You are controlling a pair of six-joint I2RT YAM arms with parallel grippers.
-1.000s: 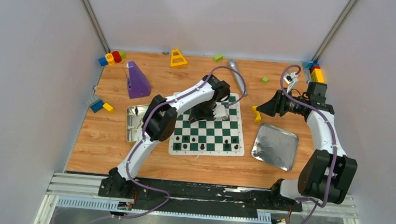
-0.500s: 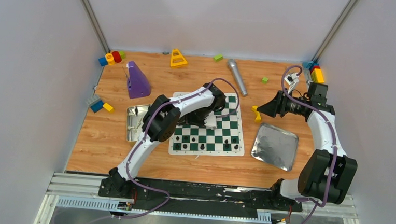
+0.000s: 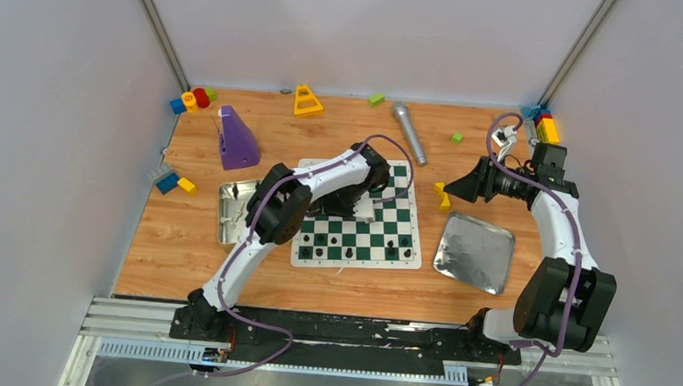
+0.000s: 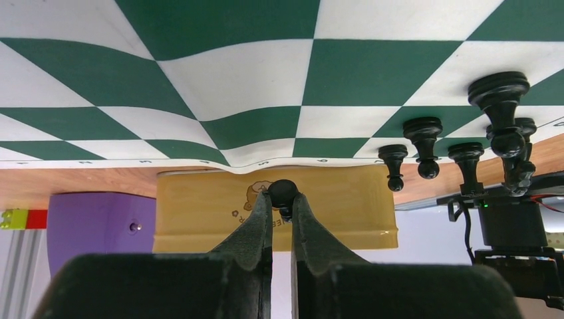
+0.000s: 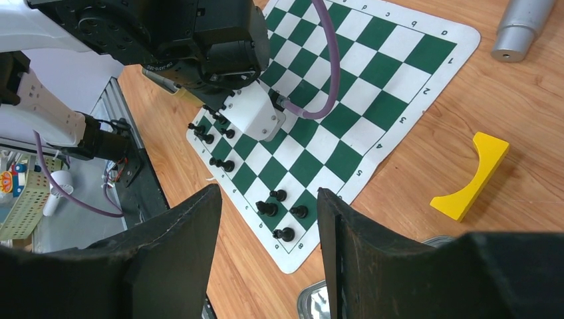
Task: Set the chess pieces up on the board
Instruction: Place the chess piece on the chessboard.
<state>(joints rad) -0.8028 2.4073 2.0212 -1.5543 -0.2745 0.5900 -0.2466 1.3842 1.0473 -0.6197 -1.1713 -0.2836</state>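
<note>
The green-and-white board (image 3: 390, 216) lies mid-table. Several black chess pieces (image 3: 350, 250) stand on its two near rows; they also show in the left wrist view (image 4: 499, 100) and the right wrist view (image 5: 266, 208). My left gripper (image 3: 364, 209) hangs low over the board's middle, shut on a black pawn (image 4: 283, 191) by its round head, held just above the squares (image 4: 233, 66). My right gripper (image 3: 458, 184) is open and empty, held above the wood right of the board (image 5: 372, 73). I see white pieces in the left tray.
A metal tray (image 3: 228, 215) lies left of the board, another (image 3: 475, 251) to its right. A yellow arch block (image 3: 442, 196), a microphone (image 3: 409, 133), a purple cone (image 3: 235, 140) and toy blocks (image 3: 191, 99) lie around the back of the table.
My left gripper has shifted a little over the board's middle with the pawn, then held nearly still. The right arm has barely moved.
</note>
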